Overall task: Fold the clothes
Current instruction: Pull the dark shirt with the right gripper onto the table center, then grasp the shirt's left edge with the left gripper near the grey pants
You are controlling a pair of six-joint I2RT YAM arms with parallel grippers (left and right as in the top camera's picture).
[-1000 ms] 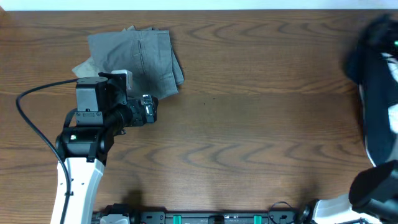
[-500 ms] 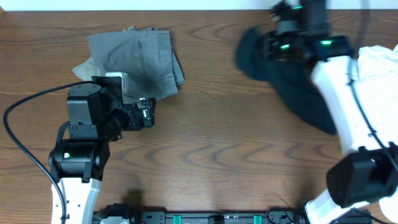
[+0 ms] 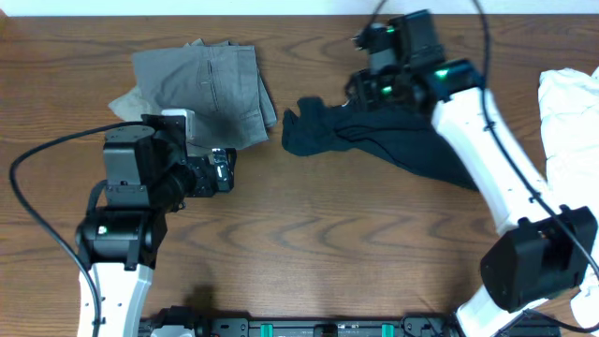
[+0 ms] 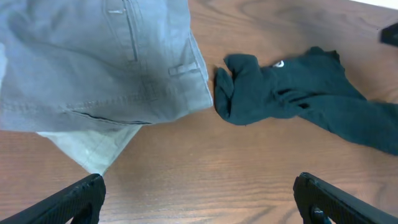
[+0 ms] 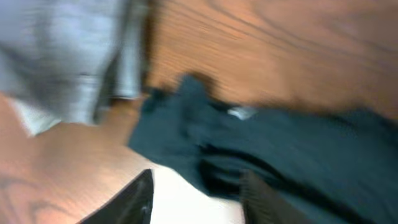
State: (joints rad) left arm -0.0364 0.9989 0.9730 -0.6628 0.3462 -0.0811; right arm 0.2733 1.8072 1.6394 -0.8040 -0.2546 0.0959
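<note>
While the left gripper (image 4: 199,190) and right gripper (image 5: 198,186) stand spread, the T-shirt (image 3: 318,139) lies crumpled.

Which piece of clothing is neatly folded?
The grey-green trousers at left; the black T-shirt lies crumpled mid-table, the white cloth bunched at right.

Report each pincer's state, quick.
Left pincer: open, holding nothing.
Right pincer: open above the black T-shirt; the view is blurred, no grip visible.
</note>
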